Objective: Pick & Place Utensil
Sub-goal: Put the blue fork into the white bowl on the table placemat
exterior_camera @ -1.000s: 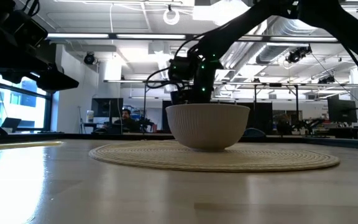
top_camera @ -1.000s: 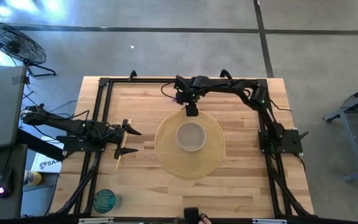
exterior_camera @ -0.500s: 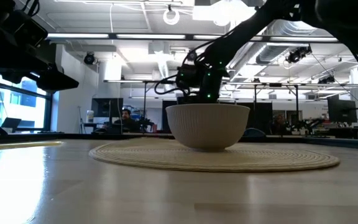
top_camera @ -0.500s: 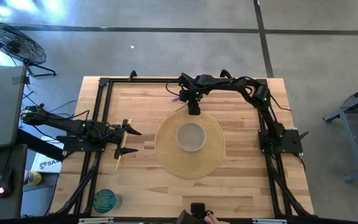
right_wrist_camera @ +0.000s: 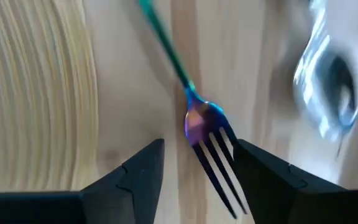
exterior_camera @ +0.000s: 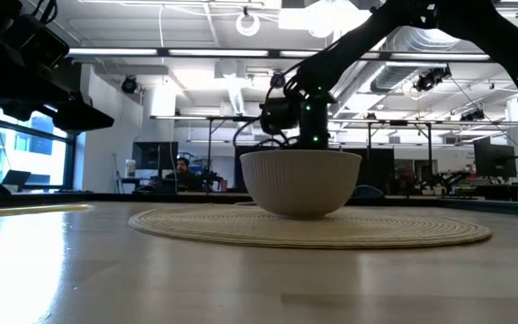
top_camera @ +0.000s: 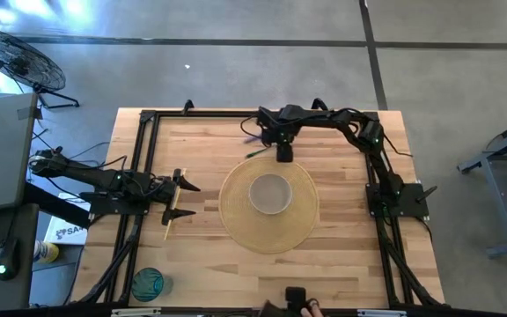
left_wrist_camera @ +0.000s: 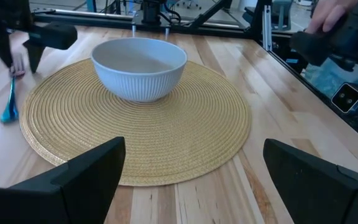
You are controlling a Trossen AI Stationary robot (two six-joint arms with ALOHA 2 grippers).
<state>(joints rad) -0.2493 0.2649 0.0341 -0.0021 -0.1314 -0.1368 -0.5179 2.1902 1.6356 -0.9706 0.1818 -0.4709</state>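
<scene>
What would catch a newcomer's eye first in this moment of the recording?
Probably the white ribbed bowl at the centre of the round woven placemat in the middle of the wooden table. Next, the right gripper at the mat's far edge, jaws open around an iridescent blue-purple fork lying on the bare wood. The left gripper waits open at the table's left side.
</scene>
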